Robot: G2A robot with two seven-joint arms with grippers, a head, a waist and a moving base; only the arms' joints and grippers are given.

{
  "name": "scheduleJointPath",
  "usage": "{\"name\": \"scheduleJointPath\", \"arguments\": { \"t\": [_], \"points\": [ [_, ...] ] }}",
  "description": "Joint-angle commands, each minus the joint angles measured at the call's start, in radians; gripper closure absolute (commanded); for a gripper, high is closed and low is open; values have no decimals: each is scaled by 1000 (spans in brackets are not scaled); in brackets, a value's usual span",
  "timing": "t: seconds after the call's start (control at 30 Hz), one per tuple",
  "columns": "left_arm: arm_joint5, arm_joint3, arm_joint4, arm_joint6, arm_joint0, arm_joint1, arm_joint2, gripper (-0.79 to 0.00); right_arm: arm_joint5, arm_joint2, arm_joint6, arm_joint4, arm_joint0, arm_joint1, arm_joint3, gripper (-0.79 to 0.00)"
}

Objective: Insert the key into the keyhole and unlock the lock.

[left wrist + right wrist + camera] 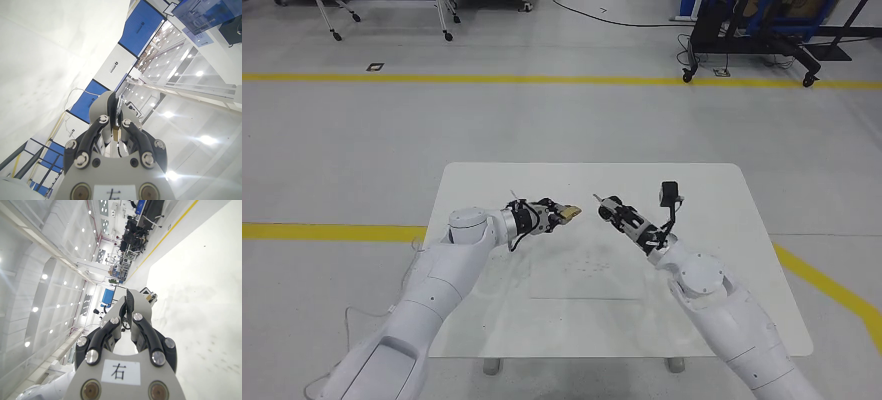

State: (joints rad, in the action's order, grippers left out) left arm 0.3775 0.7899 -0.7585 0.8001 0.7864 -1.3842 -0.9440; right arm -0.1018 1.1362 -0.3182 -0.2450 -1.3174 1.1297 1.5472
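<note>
In the top view my left gripper [550, 214] is shut on a small brass padlock [570, 212] and holds it above the middle of the white table [702, 190]. The left wrist view has the lock [116, 133] clamped between the fingers, its silver shackle [120, 103] near the tips. My right gripper [605, 205] faces it from the right, shut on a thin key [596, 198] that points past the far side of the lock, with a small gap between them. In the right wrist view the key [126, 290] sticks out past the closed fingertips, and the lock [149, 297] shows beyond.
A black piece [670, 192] rises from the right arm's wrist. Faint scuff marks [594, 265] dot the tabletop below the grippers. Yellow floor lines [542, 78] and wheeled frames [752, 40] lie far behind the table.
</note>
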Motion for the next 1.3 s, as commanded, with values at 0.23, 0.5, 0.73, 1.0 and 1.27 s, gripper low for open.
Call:
{"name": "scheduleJointPath", "arguments": {
  "t": [0.23, 0.5, 0.73, 1.0, 1.27],
  "points": [
    [-2, -25, 0, 4, -18, -14, 15, 0, 352, 47, -60, -5, -117, -19, 239, 0],
    [-6, -41, 18, 23, -29, -18, 21, 0, 532, 48, -4, 58, -157, -22, 366, 0],
    [-22, -43, 33, 35, -31, -19, 20, 0, 569, 31, 9, 43, -141, -15, 370, 0],
    [-22, -43, 33, 35, -31, -19, 20, 0, 569, 31, 9, 43, -141, -15, 370, 0],
    [-42, 21, 65, -24, 9, -12, 8, 0, 583, 26, 71, 40, -152, -9, 365, 0]
  ]
}}
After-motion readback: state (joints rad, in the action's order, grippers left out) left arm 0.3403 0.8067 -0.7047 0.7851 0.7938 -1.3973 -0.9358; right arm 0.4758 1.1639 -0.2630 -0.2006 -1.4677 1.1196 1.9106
